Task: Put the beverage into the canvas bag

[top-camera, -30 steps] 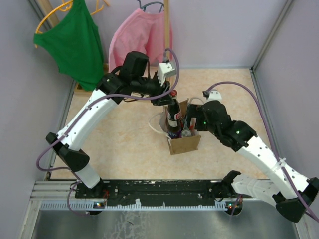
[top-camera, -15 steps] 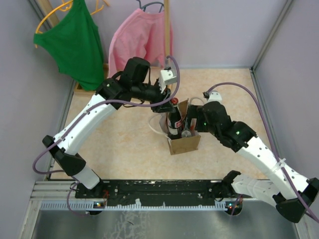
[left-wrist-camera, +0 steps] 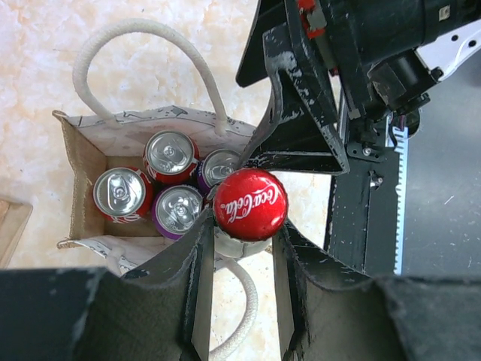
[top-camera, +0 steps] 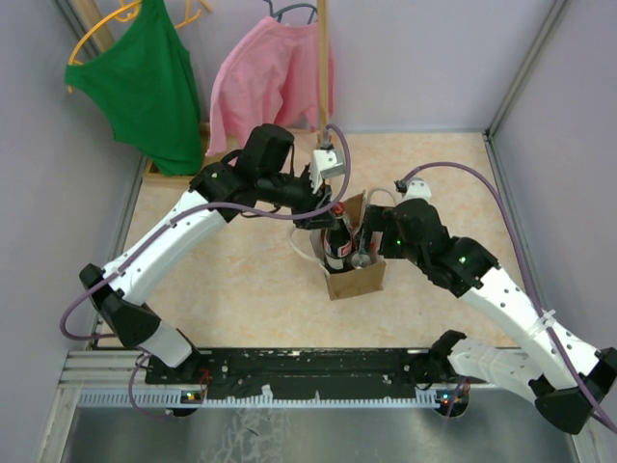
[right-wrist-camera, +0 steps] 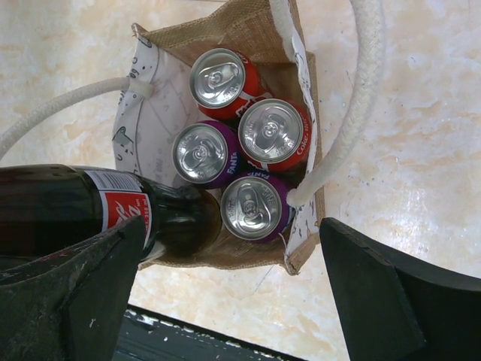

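Seen from above, the canvas bag (top-camera: pixel 359 277) stands near the middle of the desk (top-camera: pixel 231 280). The left claw (top-camera: pixel 326 216) holds the beverage bottle (top-camera: pixel 335 241) upright at the bag's mouth.

At the left wrist, the claw's fingers (left-wrist-camera: pixel 197 259) are clamped on the neck under the red cap (left-wrist-camera: pixel 249 204). Four cans (left-wrist-camera: pixel 169 154) stand inside the bag.

At the right wrist, the right claw (right-wrist-camera: pixel 229 233) is spread wide and grips nothing. The bottle's base is inside the bag beside a purple can (right-wrist-camera: pixel 252 204).
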You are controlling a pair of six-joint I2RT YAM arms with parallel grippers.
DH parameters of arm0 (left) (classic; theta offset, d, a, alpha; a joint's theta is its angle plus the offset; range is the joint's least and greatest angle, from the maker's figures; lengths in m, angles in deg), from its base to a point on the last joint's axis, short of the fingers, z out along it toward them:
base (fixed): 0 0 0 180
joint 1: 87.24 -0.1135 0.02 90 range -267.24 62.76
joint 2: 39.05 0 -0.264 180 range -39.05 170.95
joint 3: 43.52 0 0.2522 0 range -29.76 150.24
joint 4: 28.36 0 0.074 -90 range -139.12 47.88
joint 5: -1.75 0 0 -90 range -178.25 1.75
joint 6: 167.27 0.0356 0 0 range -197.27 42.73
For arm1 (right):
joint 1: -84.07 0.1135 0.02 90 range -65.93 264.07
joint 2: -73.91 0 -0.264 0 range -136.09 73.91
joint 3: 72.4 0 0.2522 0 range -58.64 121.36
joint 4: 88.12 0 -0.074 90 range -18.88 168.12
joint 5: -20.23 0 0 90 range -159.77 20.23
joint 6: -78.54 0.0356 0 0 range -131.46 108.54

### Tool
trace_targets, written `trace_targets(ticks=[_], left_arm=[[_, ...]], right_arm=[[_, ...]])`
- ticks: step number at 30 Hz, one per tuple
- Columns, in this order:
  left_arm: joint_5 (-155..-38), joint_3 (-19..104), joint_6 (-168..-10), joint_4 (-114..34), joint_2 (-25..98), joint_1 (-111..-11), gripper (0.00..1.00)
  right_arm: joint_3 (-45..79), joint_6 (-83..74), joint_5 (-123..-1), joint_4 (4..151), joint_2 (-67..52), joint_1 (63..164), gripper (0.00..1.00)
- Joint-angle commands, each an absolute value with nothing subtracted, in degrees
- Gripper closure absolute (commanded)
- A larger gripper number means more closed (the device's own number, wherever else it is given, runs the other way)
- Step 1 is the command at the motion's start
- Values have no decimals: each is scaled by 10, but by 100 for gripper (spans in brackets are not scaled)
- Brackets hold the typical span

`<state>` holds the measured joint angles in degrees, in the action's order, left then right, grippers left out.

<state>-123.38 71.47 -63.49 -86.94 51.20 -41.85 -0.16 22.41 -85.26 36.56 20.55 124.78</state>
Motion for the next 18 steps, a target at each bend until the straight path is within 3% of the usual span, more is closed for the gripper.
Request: trace_targets(ticks=[1, 18], left_arm=[[-1271, 701, -636, -821, 471, -409, 100], [-1256, 581, -617, -770, 450, -397, 100]], right_arm=[[-1, 230, -856, 375, 220, 1243, 1], [-2, 232, -853, 368, 228, 1243, 1]])
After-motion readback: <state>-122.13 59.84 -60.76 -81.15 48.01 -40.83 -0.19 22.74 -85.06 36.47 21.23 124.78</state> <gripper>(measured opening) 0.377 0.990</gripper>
